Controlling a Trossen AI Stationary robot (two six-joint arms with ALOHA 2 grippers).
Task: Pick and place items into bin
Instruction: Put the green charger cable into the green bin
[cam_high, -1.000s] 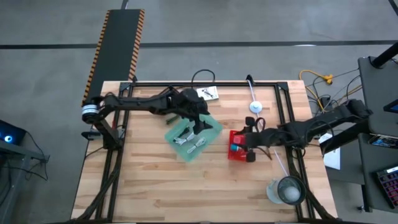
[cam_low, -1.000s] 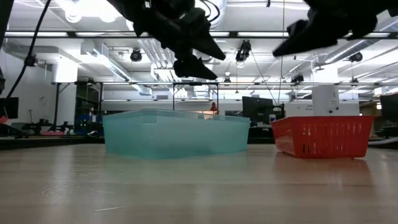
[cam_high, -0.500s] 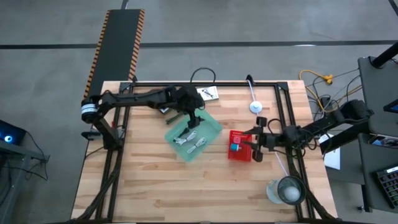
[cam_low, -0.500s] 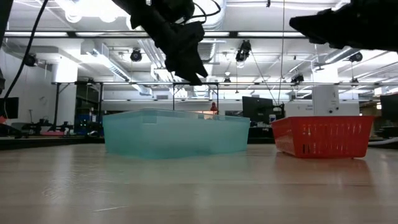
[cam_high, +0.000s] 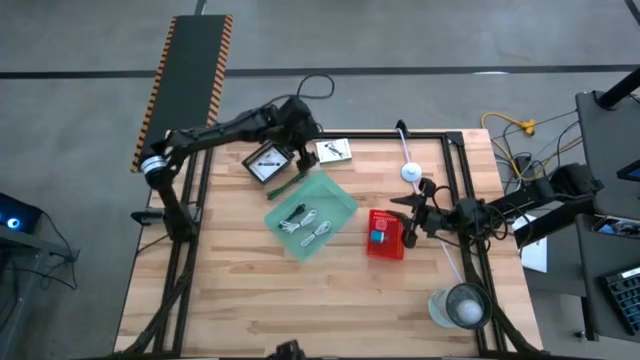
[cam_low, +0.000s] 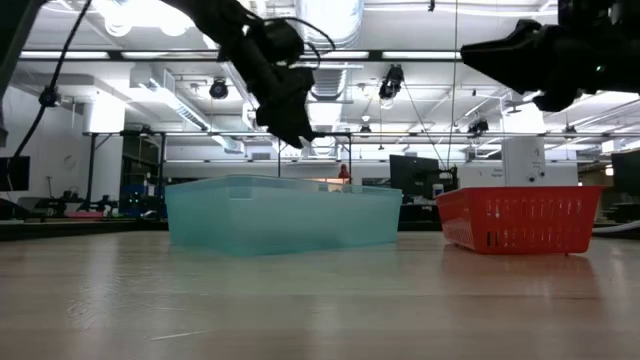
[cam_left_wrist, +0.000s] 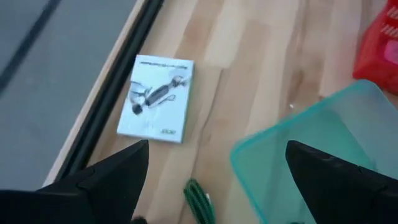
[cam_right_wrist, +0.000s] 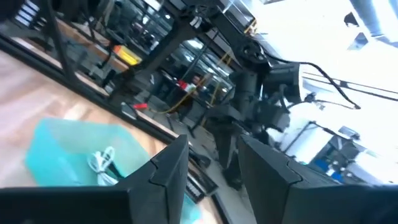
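Observation:
My left gripper hangs open above the table's far side, just beyond the teal bin's far corner. Below it lie a bundled green cable and a flat white printed packet beside the far rail. A second white packet lies beside the left arm. The teal bin holds white coiled cables. My right gripper is open and empty, raised just right of the red basket.
The red basket stands right of the bin, with a white box behind it in the low view. A clear round container sits at the near right corner. A white round piece on a stick lies by the far edge. Black rails frame the table.
My left gripper has drawn back from above the bin toward the table's far edge and now hangs beyond the bin's far corner, which uncovers the second packet. My right gripper has pulled away from over the red basket toward the table's right.

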